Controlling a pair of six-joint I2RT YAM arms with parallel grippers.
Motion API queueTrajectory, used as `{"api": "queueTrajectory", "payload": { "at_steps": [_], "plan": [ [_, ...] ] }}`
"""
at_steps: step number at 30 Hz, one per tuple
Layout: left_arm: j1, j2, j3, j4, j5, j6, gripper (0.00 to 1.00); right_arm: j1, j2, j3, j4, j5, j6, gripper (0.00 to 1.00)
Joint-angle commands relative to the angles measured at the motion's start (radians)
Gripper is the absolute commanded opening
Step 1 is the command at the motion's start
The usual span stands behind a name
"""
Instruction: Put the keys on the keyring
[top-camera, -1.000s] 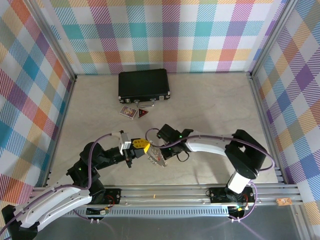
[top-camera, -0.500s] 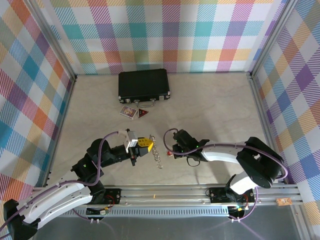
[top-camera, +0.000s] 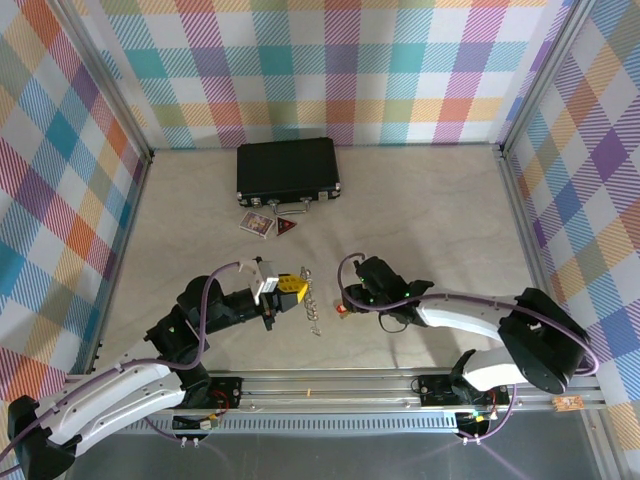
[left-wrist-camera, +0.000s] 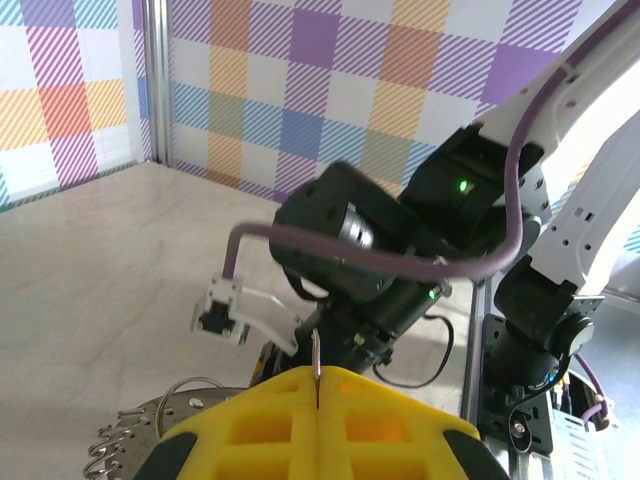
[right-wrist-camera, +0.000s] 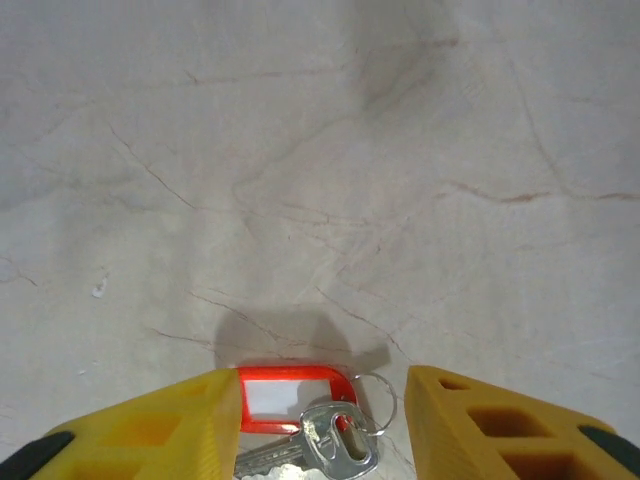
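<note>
On the marbled worktop (right-wrist-camera: 320, 150), the tiny silver key with red plastic tag (right-wrist-camera: 286, 397) lay (ungripped) between the parted jaws of the right hand (right-wrist-camera: 322, 388); the left hand (left-wrist-camera: 317, 395) was clamped tight on the thin metal keyring strung with silvery pieces (left-wrist-camera: 128, 440)

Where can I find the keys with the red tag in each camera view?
Top external: the keys lie on the table, below centre, at the right claw tip.
Left wrist: cannot tell; the left claw hides that table area.
Right wrist: the keys sit bottom centre, between the open claw's fingers.
Shared landmark: the right arm and its claw.
</note>
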Motion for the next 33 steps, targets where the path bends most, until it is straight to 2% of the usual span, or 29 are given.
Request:
{"api": "queueTrajectory", "payload": {
  "at_steps": [1,5,8,16,25,33],
  "plan": [
    [-0.008,0.003,0.026,0.026,-0.026,0.018,0.00,-0.088,-0.027,0.132,-0.274,-0.139,-0.021,0.51],
    [-0.008,-0.004,-0.003,0.048,-0.024,0.013,0.00,-0.180,0.052,0.296,-0.524,-0.264,-0.101,0.51],
    [-0.007,-0.014,-0.027,0.071,-0.020,0.012,0.00,-0.237,0.126,0.378,-0.638,-0.367,-0.135,0.49],
    [-0.008,-0.017,-0.049,0.083,-0.016,0.034,0.00,-0.352,0.284,0.390,-0.652,-0.593,-0.119,0.46],
    [-0.002,-0.016,-0.086,0.132,-0.013,0.031,0.00,-0.363,0.450,0.468,-0.665,-0.657,-0.120,0.43],
    [0.004,-0.009,-0.086,0.134,-0.006,0.038,0.00,-0.361,0.502,0.479,-0.624,-0.667,-0.089,0.40]
  ]
}}
